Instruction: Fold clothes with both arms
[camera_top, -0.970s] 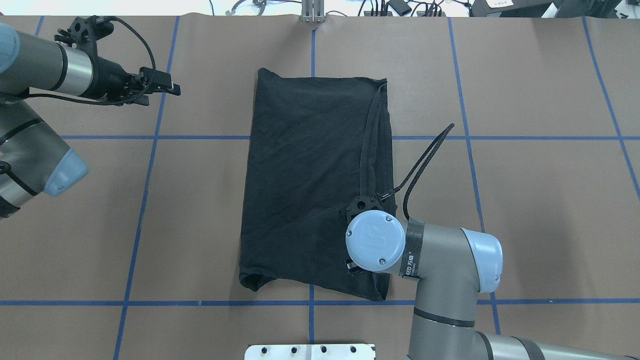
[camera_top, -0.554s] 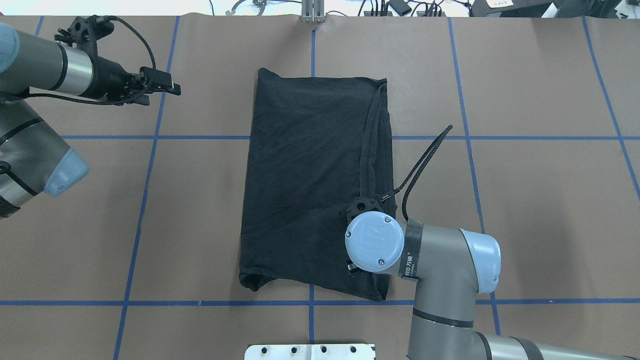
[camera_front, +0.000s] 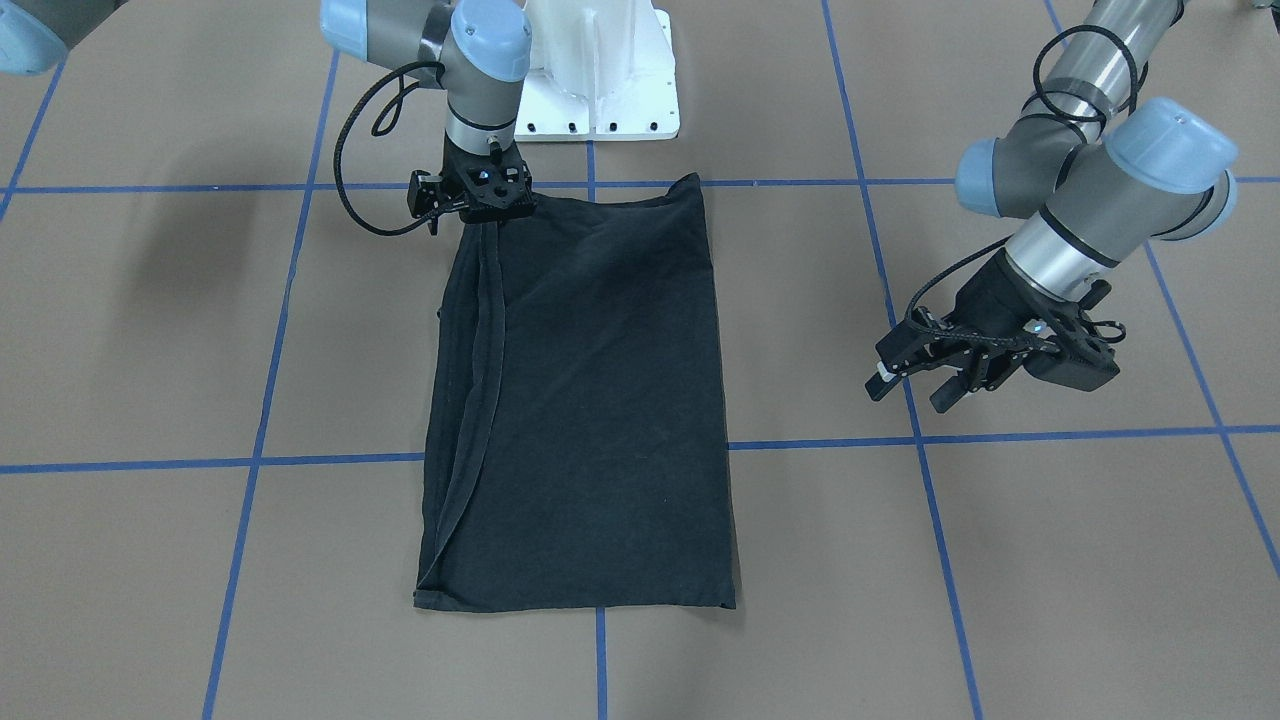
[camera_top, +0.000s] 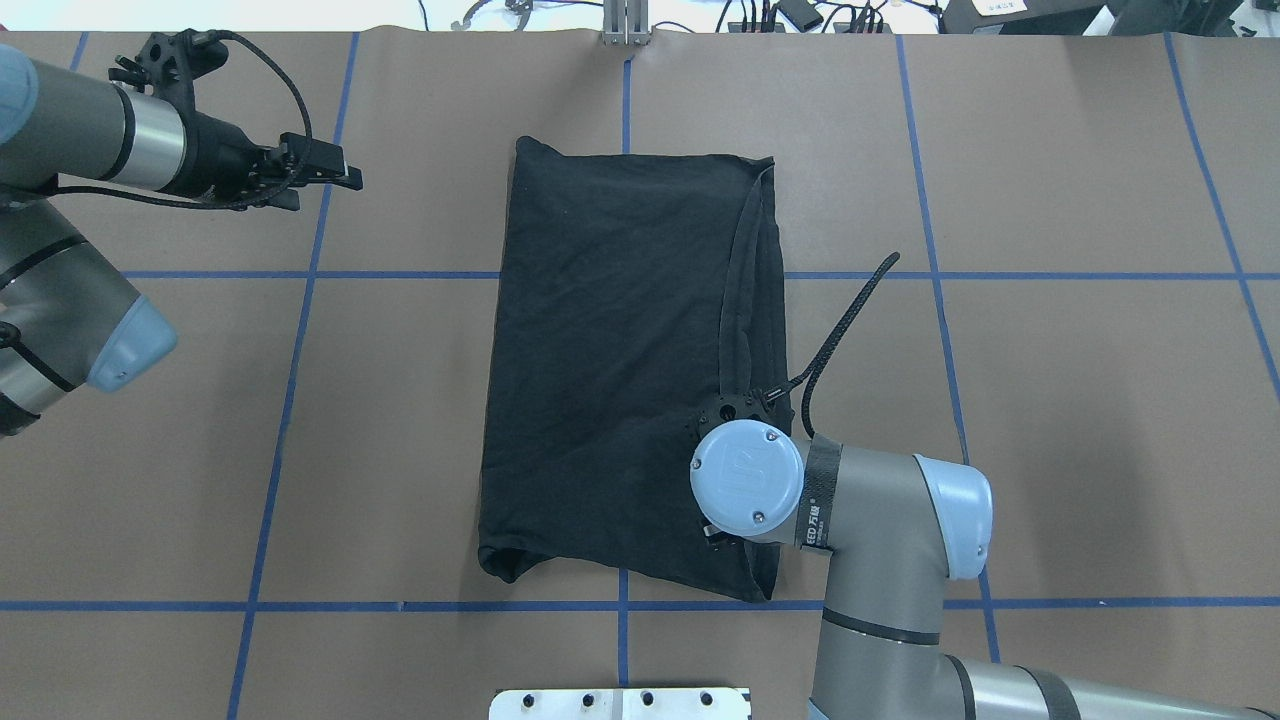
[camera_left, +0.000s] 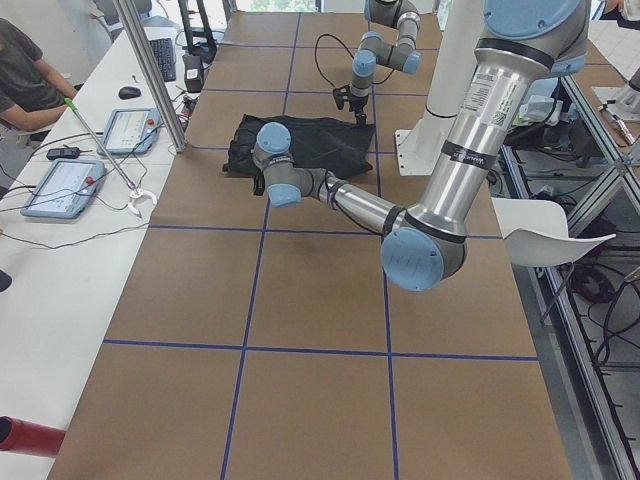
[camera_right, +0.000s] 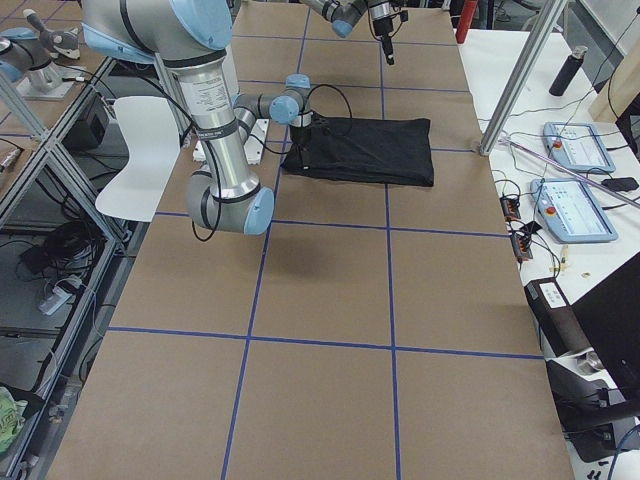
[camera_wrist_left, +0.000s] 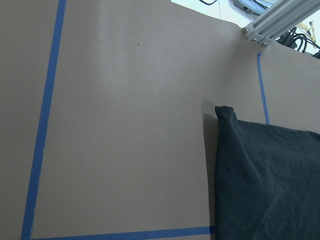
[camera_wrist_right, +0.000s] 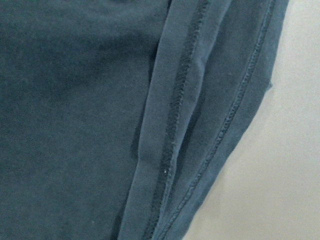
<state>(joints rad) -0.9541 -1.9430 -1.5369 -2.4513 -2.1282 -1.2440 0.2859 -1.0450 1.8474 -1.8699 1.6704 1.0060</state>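
left gripper (camera_top: 345, 180): hovering over bare paper, well left of the shirt; fingers spread, holding nothing.
shirt (camera_top: 620, 370): mid-table, folded to a long rectangle, graphic hidden; right long edge stacked in several hemmed layers.
right gripper (camera_front: 487, 215): down at the shirt's near right corner, close to the base; fingers spread, not pinching.
step: likely taking the near corners for the next fold; judgement only.
how: catch every layer at the right edge, not just the top hem; bring the left gripper to the near left corner, lift both level, carry to the far edge, lay flat without drag.
material: thin matte black cotton, soft creases, stitched hems, limp.
table (camera_top: 1080, 400): smooth brown paper, blue tape grid.
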